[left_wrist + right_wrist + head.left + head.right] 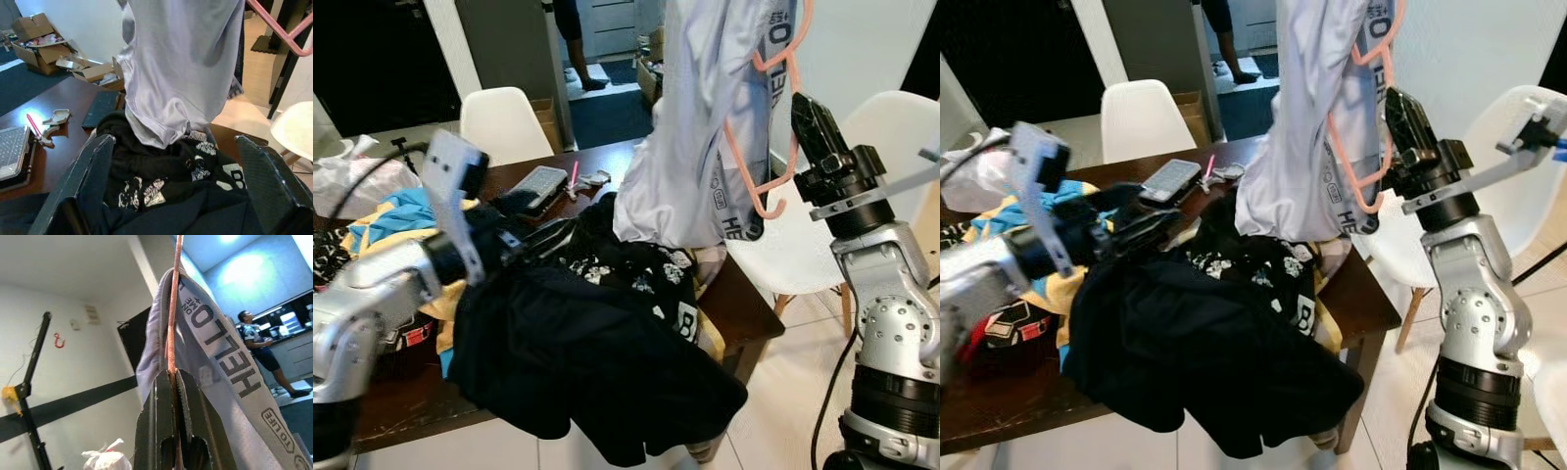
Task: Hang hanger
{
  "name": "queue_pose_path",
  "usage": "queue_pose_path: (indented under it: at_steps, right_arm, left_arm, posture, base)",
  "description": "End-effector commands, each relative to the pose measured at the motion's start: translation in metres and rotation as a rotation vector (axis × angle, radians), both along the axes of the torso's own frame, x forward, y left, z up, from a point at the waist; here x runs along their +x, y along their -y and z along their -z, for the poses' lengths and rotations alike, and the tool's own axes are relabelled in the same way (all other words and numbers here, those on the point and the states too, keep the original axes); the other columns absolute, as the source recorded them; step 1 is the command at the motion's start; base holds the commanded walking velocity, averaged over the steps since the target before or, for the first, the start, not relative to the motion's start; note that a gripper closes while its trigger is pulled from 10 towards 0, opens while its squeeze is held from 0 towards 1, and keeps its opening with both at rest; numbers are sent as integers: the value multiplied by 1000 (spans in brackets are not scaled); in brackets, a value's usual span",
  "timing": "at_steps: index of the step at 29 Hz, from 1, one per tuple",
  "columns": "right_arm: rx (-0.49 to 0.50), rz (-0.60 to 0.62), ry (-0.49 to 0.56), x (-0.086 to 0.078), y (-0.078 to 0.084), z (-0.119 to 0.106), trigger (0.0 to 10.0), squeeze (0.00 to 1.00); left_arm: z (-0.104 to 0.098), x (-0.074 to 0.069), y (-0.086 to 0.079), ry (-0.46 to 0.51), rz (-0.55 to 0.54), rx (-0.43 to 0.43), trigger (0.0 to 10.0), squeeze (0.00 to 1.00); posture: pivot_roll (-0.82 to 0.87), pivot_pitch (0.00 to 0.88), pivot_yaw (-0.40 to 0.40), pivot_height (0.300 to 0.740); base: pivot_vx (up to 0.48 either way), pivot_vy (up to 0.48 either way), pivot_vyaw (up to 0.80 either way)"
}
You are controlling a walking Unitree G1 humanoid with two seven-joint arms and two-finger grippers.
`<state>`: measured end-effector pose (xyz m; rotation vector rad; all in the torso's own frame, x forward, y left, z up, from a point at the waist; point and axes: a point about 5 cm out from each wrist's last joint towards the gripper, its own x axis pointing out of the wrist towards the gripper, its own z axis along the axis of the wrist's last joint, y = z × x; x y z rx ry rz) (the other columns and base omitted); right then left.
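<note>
A salmon-pink hanger point(773, 127) carries a pale grey garment with white printed bands point(695, 127) that hangs above the brown table point(744, 294). My right gripper point(800, 110) is raised beside the garment and shut on the hanger; its two black fingers point(155, 431) pinch the thin pink rod point(172, 323). My left gripper point(543, 240) reaches over the clothes pile on the table, its fingers point(88, 181) spread open over black printed fabric point(161, 186) just below the grey garment's hem point(161, 137).
A heap of black, yellow and blue clothes point(597, 343) covers the table, with a clear-lidded plastic box and a pink pen point(574, 174) behind it. White chairs stand at the far side point(504, 122) and at the right point(891, 127). A person point(576, 39) stands in the doorway beyond.
</note>
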<state>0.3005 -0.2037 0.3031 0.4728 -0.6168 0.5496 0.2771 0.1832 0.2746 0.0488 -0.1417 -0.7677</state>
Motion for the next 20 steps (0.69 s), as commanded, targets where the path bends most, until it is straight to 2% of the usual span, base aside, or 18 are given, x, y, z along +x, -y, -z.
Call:
queue_pose_path:
  at_steps: [1, 2, 3, 4, 7, 8, 9, 10, 11, 12, 13, 15, 16, 17, 18, 19, 20]
  right_arm:
    - [-12, -25, 42, -5, -5, -6, 10000, 0]
    - [-69, -35, 54, -7, -5, -3, 10000, 0]
    - [-69, -35, 54, -7, -5, -3, 10000, 0]
    - [-172, -78, 77, -14, -6, 3, 10000, 0]
    - [-172, -78, 77, -14, -6, 3, 10000, 0]
    - [-313, -155, 101, -25, -9, 12, 10000, 0]
    - [-313, -155, 101, -25, -9, 12, 10000, 0]
    - [-439, -236, 110, -36, -12, 20, 10000, 0]
    - [-439, -236, 110, -36, -12, 20, 10000, 0]
    - [-522, -297, 110, -43, -14, 26, 10000, 0]
    - [-522, -297, 110, -43, -14, 26, 10000, 0]
    - [-613, -371, 105, -52, -19, 32, 10000, 0]
    - [-613, -371, 105, -52, -19, 32, 10000, 0]
    - [-651, -408, 102, -56, -22, 35, 10000, 0]
    - [-690, -444, 104, -59, -25, 37, 10000, 0]
    - [-690, -444, 104, -59, -25, 37, 10000, 0]
    - [-719, -473, 107, -62, -28, 38, 10000, 0]
  left_arm:
    - [-2, -1, 0, 10, 5, 20, 10000, 1000]
    - [-22, -4, -11, 72, 3, 28, 10000, 1000]
    - [-22, -4, -11, 72, 3, 28, 10000, 1000]
    - [-55, -7, -21, 160, 24, 1, 10000, 1000]
    - [-55, -7, -21, 160, 24, 1, 10000, 1000]
    - [-93, -10, -30, 251, 70, -19, 10000, 1000]
    - [-93, -10, -30, 251, 70, -19, 10000, 1000]
    - [-126, -15, -35, 327, 125, -32, 10000, 976]
    - [-126, -15, -35, 327, 125, -32, 10000, 976]
    - [-146, -20, -38, 368, 176, -31, 10000, 0]
    - [-146, -20, -38, 368, 176, -31, 10000, 0]
    - [-162, -23, -41, 397, 235, 7, 10000, 0]
    - [-162, -23, -41, 397, 235, 7, 10000, 0]
    - [-166, -25, -44, 397, 270, 63, 10000, 0]
    - [-166, -27, -47, 401, 310, 163, 10000, 0]
    - [-166, -27, -47, 401, 310, 163, 10000, 0]
    - [-163, -28, -50, 389, 348, 240, 10000, 0]
  posture:
    - [-28, 0, 54, 710]
    - [-23, 0, 56, 710]
    - [-23, 0, 56, 710]
    - [1, 0, 55, 710]
    - [1, 0, 55, 710]
    - [9, 0, 62, 710]
    - [9, 0, 62, 710]
    - [11, 0, 69, 710]
    - [11, 0, 69, 710]
    - [14, 0, 73, 710]
    - [14, 0, 73, 710]
    - [17, 0, 77, 710]
    - [17, 0, 77, 710]
    - [21, 0, 85, 710]
    - [23, 0, 90, 710]
    - [23, 0, 90, 710]
    - [24, 0, 92, 710]
  base:
    - [0, 0, 0]
    - [0, 0, 0]
    - [0, 0, 0]
    - [0, 0, 0]
    - [0, 0, 0]
    - [0, 0, 0]
    - [0, 0, 0]
    - [0, 0, 0]
    - [0, 0, 0]
    - [0, 0, 0]
    - [0, 0, 0]
    - [0, 0, 0]
    - [0, 0, 0]
    - [0, 0, 0]
    - [0, 0, 0]
    - [0, 0, 0]
    - [0, 0, 0]
